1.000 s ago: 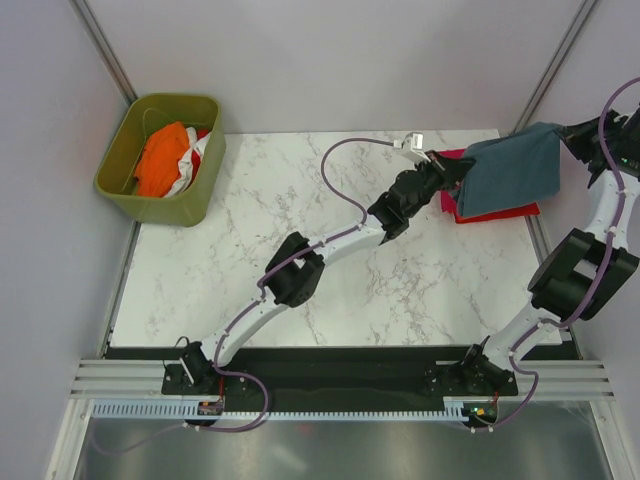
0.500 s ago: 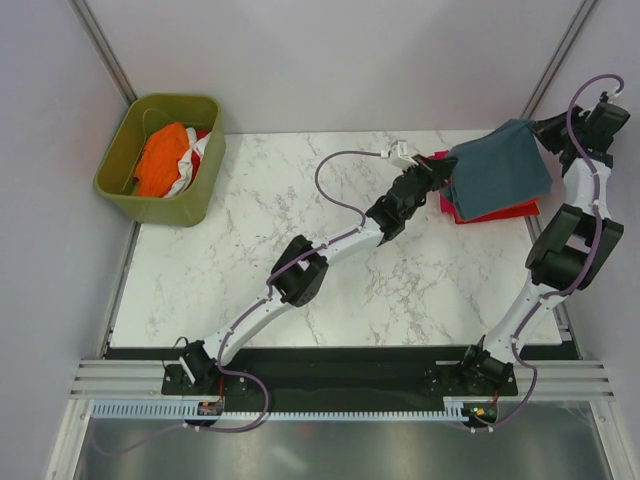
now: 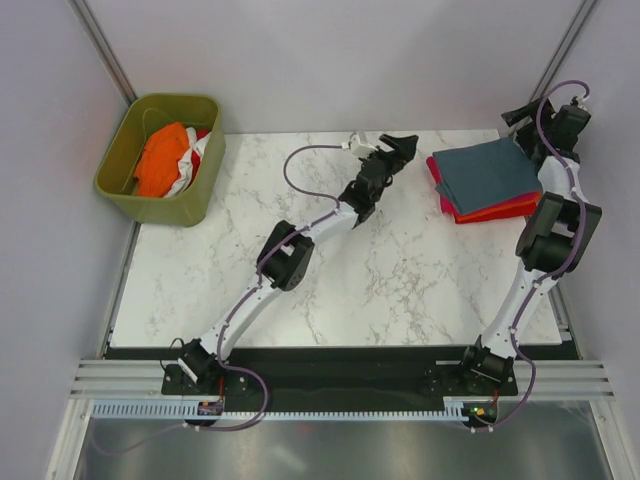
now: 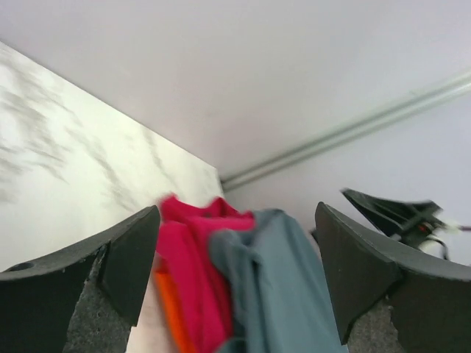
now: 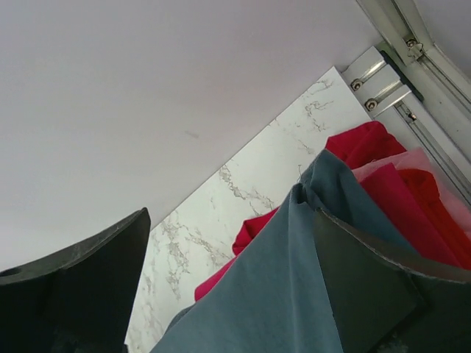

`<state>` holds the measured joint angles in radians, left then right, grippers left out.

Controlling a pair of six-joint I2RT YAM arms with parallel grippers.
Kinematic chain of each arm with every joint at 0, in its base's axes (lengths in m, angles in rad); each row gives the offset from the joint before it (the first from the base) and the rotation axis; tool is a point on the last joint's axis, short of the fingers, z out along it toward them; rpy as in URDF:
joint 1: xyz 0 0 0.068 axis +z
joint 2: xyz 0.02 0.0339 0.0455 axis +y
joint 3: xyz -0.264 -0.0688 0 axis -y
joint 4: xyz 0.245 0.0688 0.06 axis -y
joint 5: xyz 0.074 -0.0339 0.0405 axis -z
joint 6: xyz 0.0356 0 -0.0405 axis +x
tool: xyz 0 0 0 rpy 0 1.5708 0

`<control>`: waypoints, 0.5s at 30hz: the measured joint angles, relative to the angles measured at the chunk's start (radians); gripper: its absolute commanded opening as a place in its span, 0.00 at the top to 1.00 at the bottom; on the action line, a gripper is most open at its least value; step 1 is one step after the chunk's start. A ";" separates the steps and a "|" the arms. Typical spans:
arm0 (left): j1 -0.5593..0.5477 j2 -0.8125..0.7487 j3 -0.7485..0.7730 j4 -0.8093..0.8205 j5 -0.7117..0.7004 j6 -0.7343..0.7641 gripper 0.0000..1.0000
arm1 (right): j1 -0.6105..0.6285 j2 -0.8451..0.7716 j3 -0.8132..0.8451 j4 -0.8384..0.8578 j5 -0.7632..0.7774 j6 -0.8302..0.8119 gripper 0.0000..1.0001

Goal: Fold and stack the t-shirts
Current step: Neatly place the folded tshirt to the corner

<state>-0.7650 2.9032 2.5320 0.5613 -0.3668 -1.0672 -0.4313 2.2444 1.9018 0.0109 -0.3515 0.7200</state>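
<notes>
A folded slate blue-grey t-shirt lies on top of a stack at the table's back right. Under it are a magenta-pink t-shirt and an orange-red one. My left gripper hangs open just left of the stack, apart from it. In its wrist view the left gripper frames the magenta shirt and the blue-grey shirt. My right gripper stands open at the stack's far right corner. In the right wrist view the blue-grey cloth lies loose between the wide jaws of the right gripper.
An olive-green bin stands on the table's back left corner, holding an orange shirt and a white and red one. Walls close in behind and to the right of the stack. A metal rail runs along the table's right edge.
Both grippers opened and let go of the blue-grey shirt, which now lies flat on the stack. The left gripper drew back to the left; the right one moved left too.
</notes>
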 measured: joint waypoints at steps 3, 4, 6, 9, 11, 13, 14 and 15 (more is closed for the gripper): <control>0.048 -0.104 -0.159 -0.002 0.026 0.056 0.04 | 0.029 -0.019 0.000 -0.023 0.063 -0.034 0.03; 0.063 -0.153 -0.226 -0.003 0.031 0.082 0.02 | 0.035 -0.035 -0.006 -0.034 0.087 -0.050 0.03; 0.079 -0.258 -0.352 -0.002 0.037 0.135 0.00 | 0.047 -0.079 -0.029 -0.053 0.114 -0.078 0.04; 0.079 -0.401 -0.475 0.003 0.058 0.195 0.00 | 0.050 -0.173 -0.077 -0.076 0.141 -0.113 0.11; 0.074 -0.493 -0.540 0.008 0.085 0.224 0.00 | 0.047 -0.241 -0.102 -0.087 0.138 -0.127 0.21; 0.074 -0.579 -0.604 0.013 0.112 0.243 0.00 | 0.042 -0.300 -0.124 -0.074 0.094 -0.119 0.39; 0.074 -0.621 -0.635 0.018 0.121 0.251 0.00 | 0.041 -0.328 -0.151 -0.045 0.063 -0.104 0.46; 0.079 -0.666 -0.679 0.022 0.137 0.256 0.00 | 0.040 -0.349 -0.177 -0.019 0.035 -0.084 0.61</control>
<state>-0.6865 2.2375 1.8530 0.5831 -0.2298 -0.8108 -0.3908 1.8950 1.7252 -0.0082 -0.3168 0.6365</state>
